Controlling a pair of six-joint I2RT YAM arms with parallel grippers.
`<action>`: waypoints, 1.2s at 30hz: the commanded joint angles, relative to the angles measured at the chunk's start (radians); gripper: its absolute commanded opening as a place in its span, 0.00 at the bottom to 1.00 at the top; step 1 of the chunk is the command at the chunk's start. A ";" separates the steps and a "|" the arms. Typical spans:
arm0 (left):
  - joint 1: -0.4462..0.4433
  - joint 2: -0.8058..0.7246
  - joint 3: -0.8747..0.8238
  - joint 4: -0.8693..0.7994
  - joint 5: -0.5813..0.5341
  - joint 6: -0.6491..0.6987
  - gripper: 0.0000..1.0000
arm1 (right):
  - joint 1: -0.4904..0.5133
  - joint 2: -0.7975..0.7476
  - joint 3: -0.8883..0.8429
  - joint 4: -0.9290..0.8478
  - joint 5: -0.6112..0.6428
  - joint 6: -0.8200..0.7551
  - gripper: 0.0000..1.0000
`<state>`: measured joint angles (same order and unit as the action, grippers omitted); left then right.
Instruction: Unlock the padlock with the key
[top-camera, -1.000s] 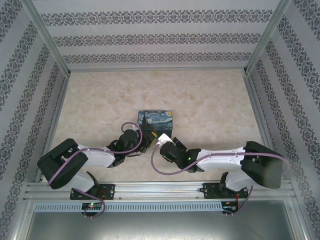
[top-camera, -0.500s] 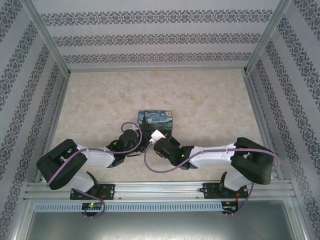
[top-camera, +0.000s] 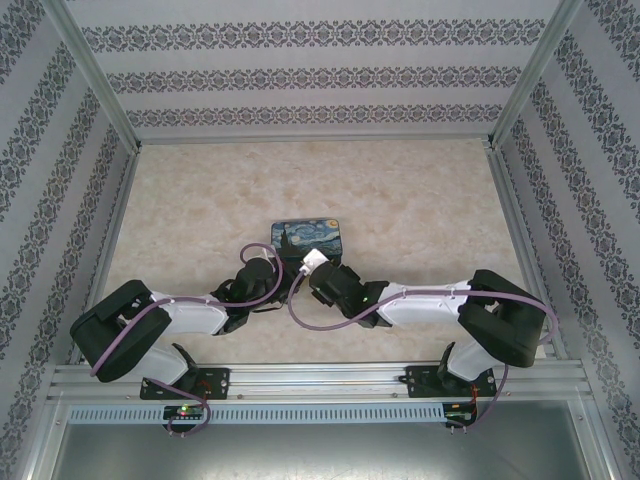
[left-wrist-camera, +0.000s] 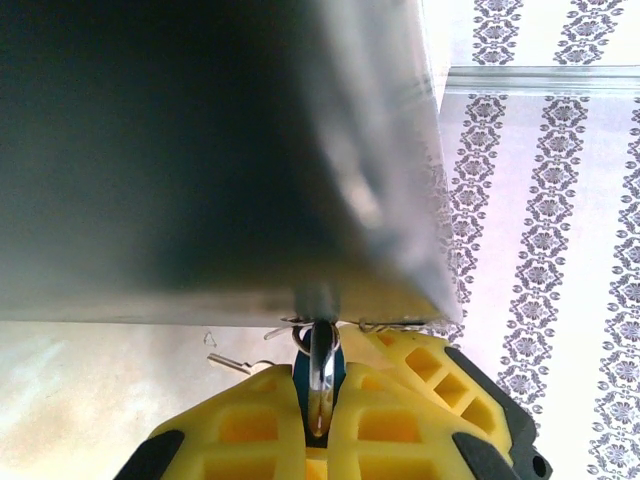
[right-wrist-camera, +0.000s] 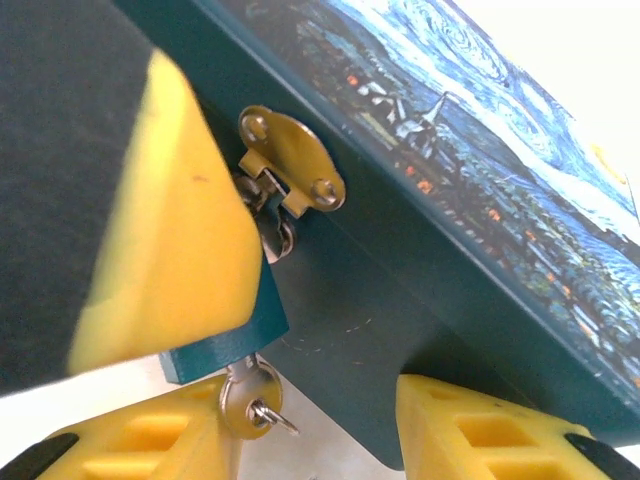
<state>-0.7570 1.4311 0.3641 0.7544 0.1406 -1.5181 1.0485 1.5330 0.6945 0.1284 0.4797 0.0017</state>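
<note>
Marbled table (top-camera: 420, 200): right gripper (right-wrist-camera: 310, 440) had moved in, jaws apart but narrowing, key (right-wrist-camera: 250, 400) between them. Left gripper (left-wrist-camera: 320, 388) clamped the padlock (right-wrist-camera: 228, 345). Key-turn looked imminent.

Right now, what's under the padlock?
The key sticks out of the padlock's underside, with only its round head showing. Its blade is hidden inside the lock, and the left claw covers most of the body.

Bright, even light; both wrist views blur close up.

A beige marbled table (top-camera: 420, 190) carries the blue painted case (top-camera: 310, 232) near its middle.
</note>
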 joint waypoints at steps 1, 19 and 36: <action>0.002 -0.017 -0.005 0.006 0.027 0.025 0.00 | -0.014 0.005 0.046 0.011 -0.023 -0.017 0.38; 0.001 0.005 -0.013 0.002 0.025 0.031 0.00 | -0.116 -0.137 0.024 -0.022 -0.333 0.142 0.52; 0.000 0.021 0.020 -0.193 0.041 0.170 0.11 | -0.200 -0.317 -0.225 0.164 -0.551 0.810 0.63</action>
<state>-0.7574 1.4330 0.3649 0.5789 0.1619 -1.3911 0.8467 1.2034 0.5053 0.1844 -0.0124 0.6258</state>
